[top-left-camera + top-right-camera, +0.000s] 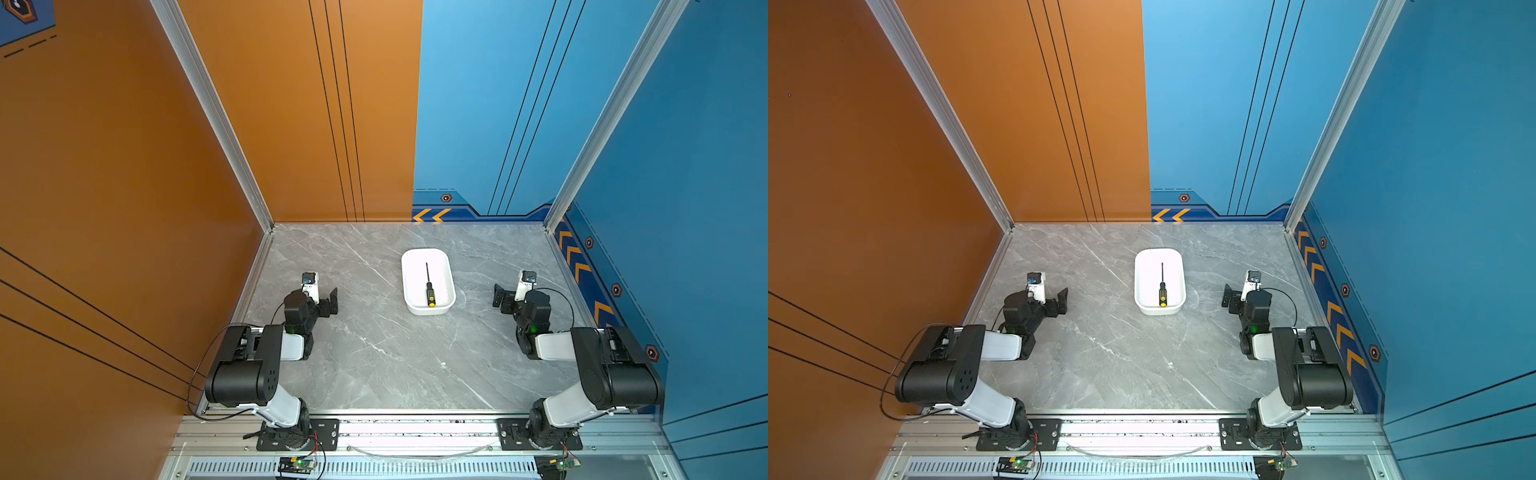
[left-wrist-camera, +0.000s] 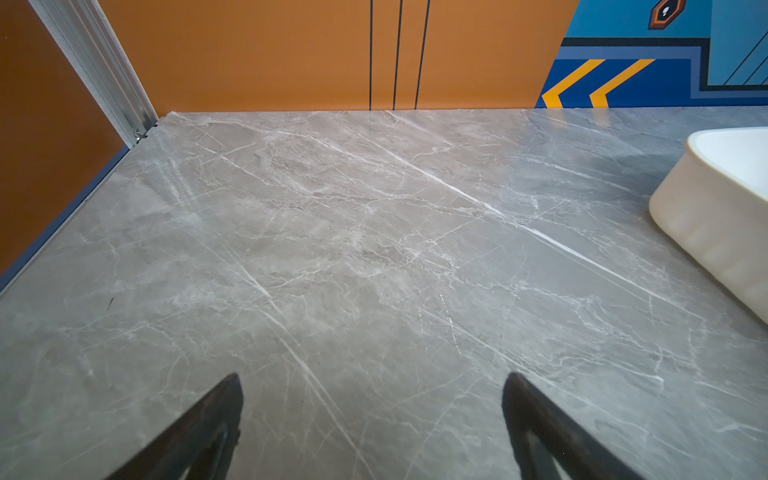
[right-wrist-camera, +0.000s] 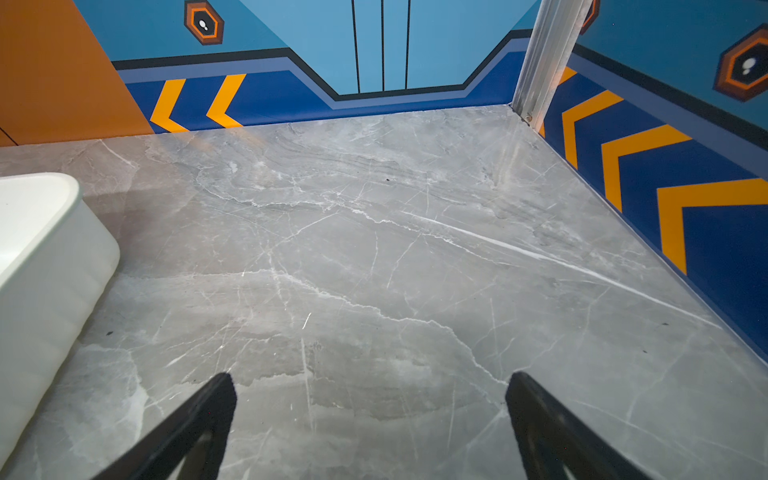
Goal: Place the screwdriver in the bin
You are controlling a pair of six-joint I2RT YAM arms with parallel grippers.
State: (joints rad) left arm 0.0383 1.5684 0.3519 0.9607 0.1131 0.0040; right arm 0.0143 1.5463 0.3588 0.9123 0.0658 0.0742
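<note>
Found screwdriver (image 1: 429, 286) flat inside bin (image 1: 428, 310) on tabletop (image 1: 374, 353), handle end toward front; noted left jaws and right jaws wide, empty, flanking bin

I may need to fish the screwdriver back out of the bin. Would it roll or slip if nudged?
It probably rolls: the screwdriver looks slim and round, lying flat on the bin's smooth floor. Its straight shaft looks stiff, so it should move as one piece. The thicker handle is likely the heavier end.
</note>
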